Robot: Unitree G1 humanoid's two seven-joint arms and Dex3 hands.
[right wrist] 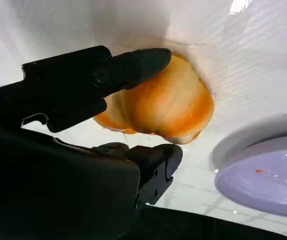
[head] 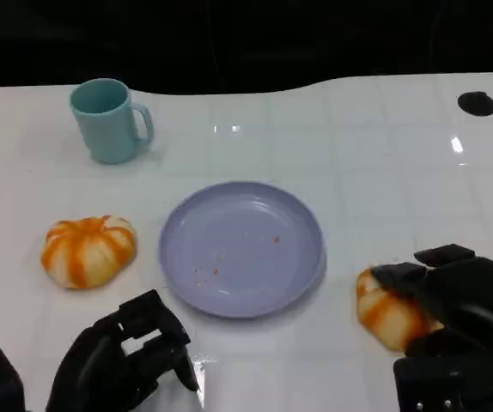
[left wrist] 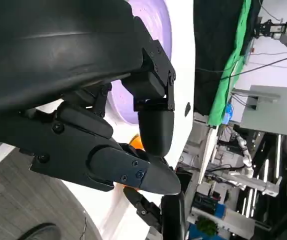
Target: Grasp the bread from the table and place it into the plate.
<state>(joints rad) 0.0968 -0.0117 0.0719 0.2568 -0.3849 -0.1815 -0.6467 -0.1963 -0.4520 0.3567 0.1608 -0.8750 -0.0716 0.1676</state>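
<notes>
The lilac plate [head: 301, 279] lies mid-table with a few crumbs on it. One orange-striped bread roll [head: 88, 250] sits on the table left of it. A second bread roll [head: 386, 312] [right wrist: 166, 102] sits on the table right of the plate, inside my right hand [head: 457, 305]. In the right wrist view one finger [right wrist: 133, 65] lies along the roll and the thumb [right wrist: 156, 162] stands on its other side with a thin strip of table showing between. My left hand [head: 130, 356] hovers near the table's front edge, below the plate's left rim, holding nothing.
A teal mug [head: 107, 119] stands at the back left, well away from both hands. The white table [head: 384, 154] has dark holes at its far right and far left. The plate's rim [right wrist: 263, 175] lies close beside the right roll.
</notes>
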